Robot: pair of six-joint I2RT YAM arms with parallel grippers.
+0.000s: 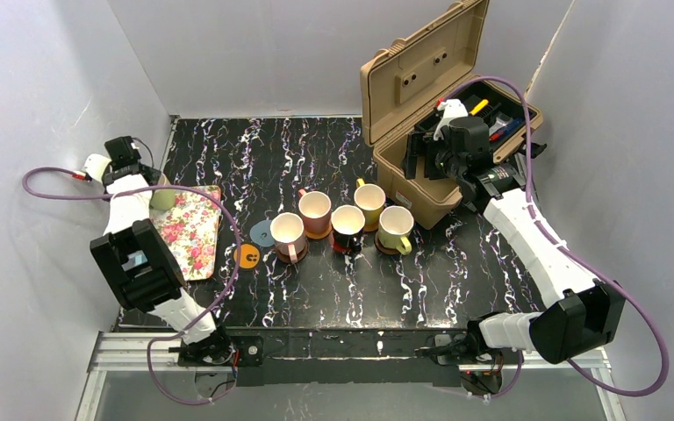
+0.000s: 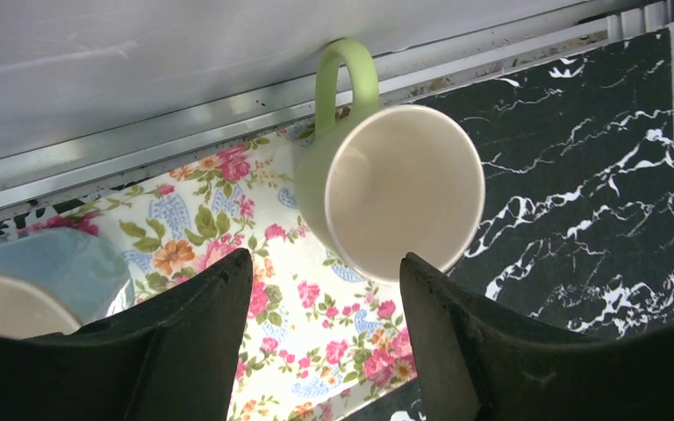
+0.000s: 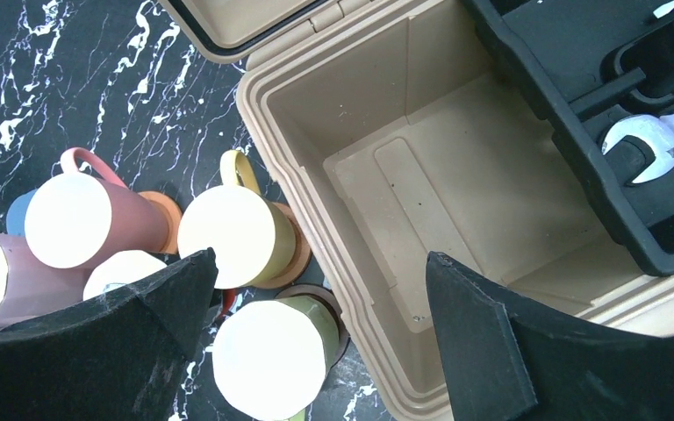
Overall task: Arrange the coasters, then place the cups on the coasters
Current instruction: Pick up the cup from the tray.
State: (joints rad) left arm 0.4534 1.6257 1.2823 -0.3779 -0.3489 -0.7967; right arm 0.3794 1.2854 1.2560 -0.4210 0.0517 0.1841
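– Cups [image 1: 348,219]: where do they stand?

– Five sit in a cluster at the centre of the overhead view, each on one of the coasters [image 3: 168,209]. Two more lie bare just left of that cluster: a grey-blue coaster [image 1: 261,232] and, below it, an orange coaster [image 1: 247,255] with a dark mark. Two cups are not yet placed, by my reading: a green cup [image 2: 386,189] and a pale blue cup [image 2: 53,267], both at the floral tray [image 1: 195,237] on the left of the worktop [image 1: 456,263].

– Which hand is nearer?

– The left hand [image 2: 320,259], clearly. It hangs over the tray's upper end, jaws partly apart, nothing clamped that I can see. The right hand [image 3: 316,259] stands wide open and empty over the toolbox [image 3: 456,202] at upper right, well apart from both cups.

– How does the green cup lie from the left hand?

– Just ahead of the fingertips, upper middle of the wrist view, upright. Its near rim lines up with the gap between the jaws, and the handle points straight away, toward the wall [image 2: 140,70]. Whether the finger on the right of the frame touches the rim, I cannot tell.

– So the next move?

– Probably a pinch on that near wall, then a carry rightward to a bare coaster. The pale blue cup sits close beside the other finger and could get nudged.
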